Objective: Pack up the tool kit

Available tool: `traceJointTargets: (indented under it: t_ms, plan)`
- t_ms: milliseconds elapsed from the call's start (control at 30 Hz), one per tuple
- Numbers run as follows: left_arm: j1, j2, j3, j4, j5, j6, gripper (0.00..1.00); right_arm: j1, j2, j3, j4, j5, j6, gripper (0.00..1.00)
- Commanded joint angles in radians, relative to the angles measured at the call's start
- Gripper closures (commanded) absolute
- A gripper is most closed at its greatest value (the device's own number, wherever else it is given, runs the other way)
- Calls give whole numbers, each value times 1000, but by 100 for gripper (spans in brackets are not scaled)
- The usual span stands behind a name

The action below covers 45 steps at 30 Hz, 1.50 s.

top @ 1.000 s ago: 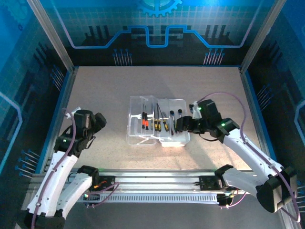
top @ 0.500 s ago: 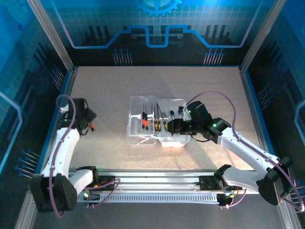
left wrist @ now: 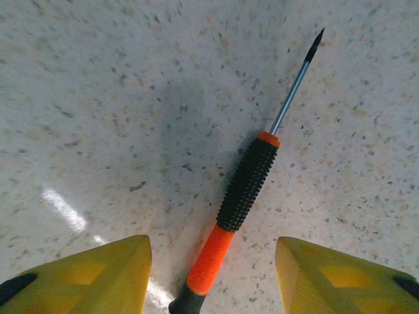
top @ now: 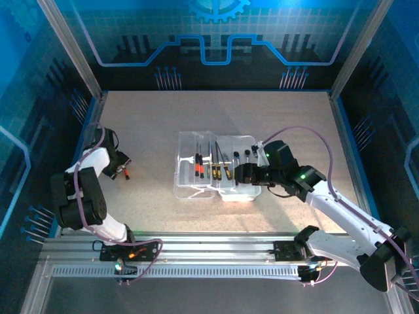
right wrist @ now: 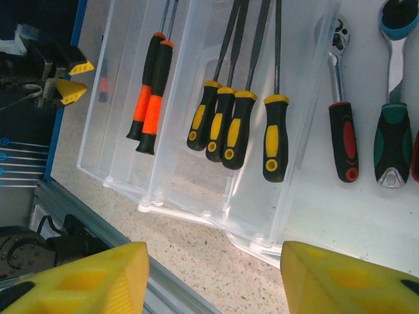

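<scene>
Left wrist view shows the left gripper [left wrist: 211, 261] spread open over a loose black-and-orange screwdriver [left wrist: 245, 190] on the table [left wrist: 98, 98], with a finger on either side and neither touching it. Since a second ago that arm has come down low over the table's left side. The right gripper [right wrist: 213, 261], unclenched and empty, has shifted left over the right side of the open tool kit case [top: 186, 145] at mid-table.

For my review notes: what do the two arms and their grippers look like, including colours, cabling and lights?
The left arm and right arm have white link shells and black joints. A lilac cable loops along each. A green light glows on the right arm. The gripper bodies are black. The fingers are yellow wedge-shaped blocks with black insets.
</scene>
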Motion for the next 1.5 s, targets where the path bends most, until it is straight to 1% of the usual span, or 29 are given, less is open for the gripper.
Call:
traceJointTargets:
  t_ms: [0,100,200,300,400,433,533,700,800,900,933,1000,1100,1133,1200,1300,1333,1467]
  plan:
    - [7,63,47,27,46,43,47,-25,-26,-17,-21,-4,-5,44]
    - [7,124,78,7,39,53,49,-40,-35,-21,-26,-18,-5,44]
    - [8,175,106,-8,41,42,59,-49,-43,-29,-24,-14,-4,44]
    - [9,206,132,-28,38,49,62,-59,-42,-14,-40,-26,-14,44]
    - [9,206,124,-22,52,53,72,-66,-46,-6,-50,-19,-22,44]
    - [9,194,116,-15,61,56,75,-72,-46,-6,-47,-23,-20,44]
    - [7,133,82,7,64,55,77,-76,-38,-4,-37,-36,-17,44]
    - [7,46,58,8,88,40,80,-76,-11,16,-33,-52,-21,44]
    - [4,-42,45,6,117,5,81,-77,-3,34,-43,-47,-36,44]
    - [-9,-143,48,-14,148,-12,81,-80,-9,48,-53,-31,-49,43]
    - [-23,-172,57,-28,135,-2,81,-83,-9,52,-56,-24,-52,43]
    - [-38,-207,63,-54,109,5,80,-91,-5,52,-60,-26,-54,43]
    - [-38,-216,45,-55,116,-4,80,-94,7,51,-54,-30,-54,43]
    - [-38,-209,40,-54,113,-7,77,-94,13,51,-51,-30,-53,43]
    - [-39,-182,35,-53,95,-28,66,-96,20,51,-43,-34,-47,43]
    - [-34,-102,53,-51,60,-68,57,-96,30,52,-38,-36,-50,43]
    - [-31,-60,73,-60,51,-84,55,-96,32,52,-42,-32,-53,43]
    - [-25,89,170,-94,44,-98,54,-106,26,52,-50,-27,-63,42]
